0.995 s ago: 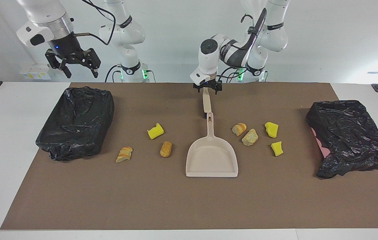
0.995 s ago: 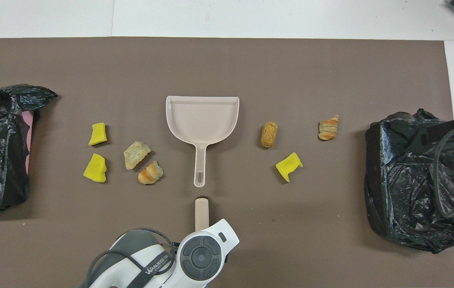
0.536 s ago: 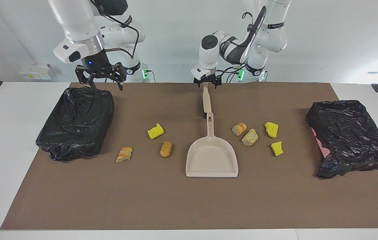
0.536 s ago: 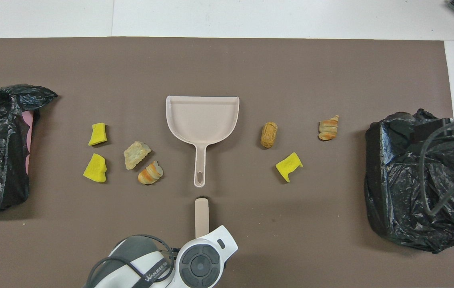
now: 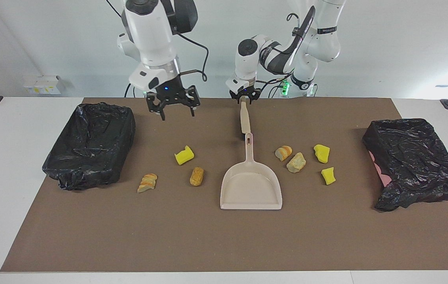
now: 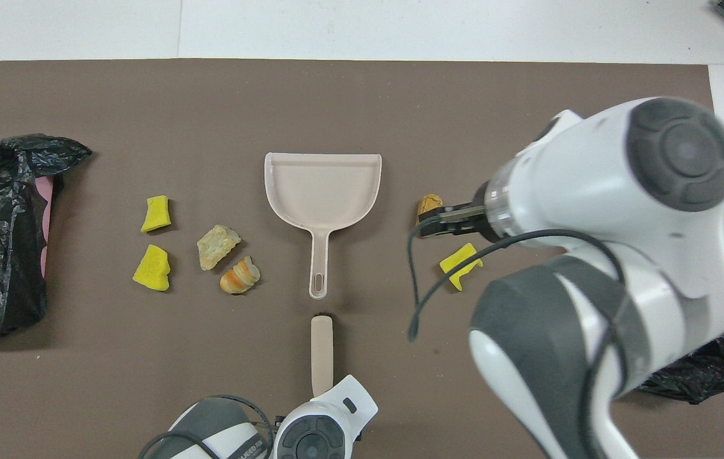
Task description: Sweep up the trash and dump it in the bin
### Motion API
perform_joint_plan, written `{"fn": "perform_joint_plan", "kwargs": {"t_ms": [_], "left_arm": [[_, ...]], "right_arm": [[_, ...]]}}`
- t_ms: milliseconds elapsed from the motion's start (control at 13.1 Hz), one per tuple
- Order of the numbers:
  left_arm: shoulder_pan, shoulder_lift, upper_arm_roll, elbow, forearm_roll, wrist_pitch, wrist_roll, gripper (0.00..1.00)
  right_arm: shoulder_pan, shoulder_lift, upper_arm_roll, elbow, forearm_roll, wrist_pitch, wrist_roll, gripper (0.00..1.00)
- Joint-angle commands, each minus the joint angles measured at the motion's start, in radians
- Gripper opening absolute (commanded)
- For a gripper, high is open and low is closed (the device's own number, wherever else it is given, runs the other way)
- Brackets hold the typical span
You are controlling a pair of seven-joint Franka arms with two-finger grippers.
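Trash (image 5: 184,155) scattered beside dustpan (image 5: 250,188)

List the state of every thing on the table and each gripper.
Left gripper: shut on the brush handle.
Right gripper: open, empty, raised over the mat.
Dustpan: flat on the mat, empty.
Trash: seven pieces, all loose on the mat, none in the dustpan.
Bin at the right arm's end: black-lined.
Bin at the left arm's end: black-lined.
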Motion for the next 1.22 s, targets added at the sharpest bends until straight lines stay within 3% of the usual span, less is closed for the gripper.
{"fn": "perform_joint_plan", "kwargs": {"t_ms": [0,383,612,842,1148], "left_arm": [[0.045,-0.028,0.02,-0.021,-0.017,0.012,0.009,0.0],[0.19,-0.034,0.023,-0.03,-0.015,-0.028,0.172,0.0],[0.279,-0.054,0.023,-0.028,-0.002,-0.097,0.324,0.0],[0.32,-0.058,0.023,-0.024,0.089,-0.174,0.442,0.0],[0.388,-0.065,0.023,-0.002,0.156,-0.254,0.579,0.0]], "right_arm": [[0.084,0.092,-0.006,0.012,0.01,0.107,0.044,1.0],[0.2,0.209,-0.008,-0.011,-0.035,0.233,0.096,1.0],[0.202,0.205,-0.008,-0.046,-0.049,0.242,0.096,1.0],[0.214,0.197,-0.008,-0.107,-0.049,0.291,0.098,1.0],[0.207,0.194,-0.008,-0.115,-0.049,0.291,0.129,1.0]]}}
